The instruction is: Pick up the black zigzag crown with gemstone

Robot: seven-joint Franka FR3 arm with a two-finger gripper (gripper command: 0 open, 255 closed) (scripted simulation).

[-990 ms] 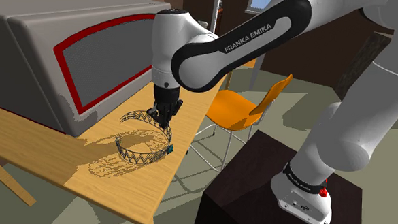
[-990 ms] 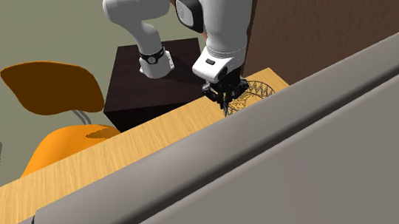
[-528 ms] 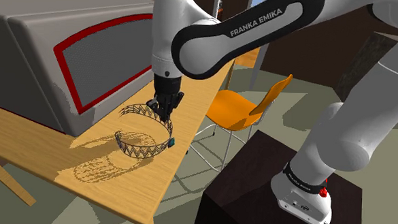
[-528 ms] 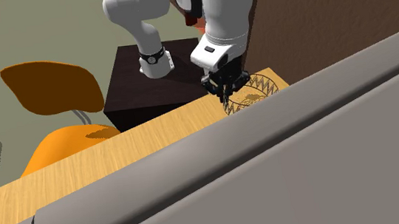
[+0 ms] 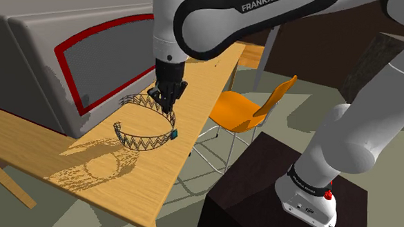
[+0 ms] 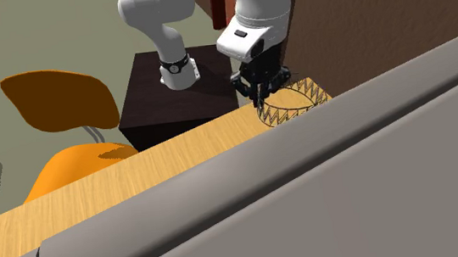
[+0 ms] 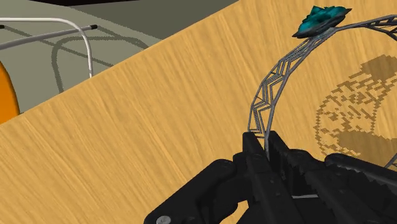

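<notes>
Black zigzag-lattice crown [image 5: 141, 141] with a teal gemstone [image 5: 173, 134] is hanging just above the light wooden tabletop [image 5: 51, 149] in the shoulder view, its thin rim clamped by the all-black gripper [image 5: 164, 101]. In the second exterior view, the openwork band is jutting sideways from the jaws. In the wrist view, the 2 fingers [image 7: 252, 151] are pinching the rim.

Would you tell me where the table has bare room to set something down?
Bare wood lies between the grey box and the table's near edge, below the crown in the gripper. It is tight beside the box.
</notes>
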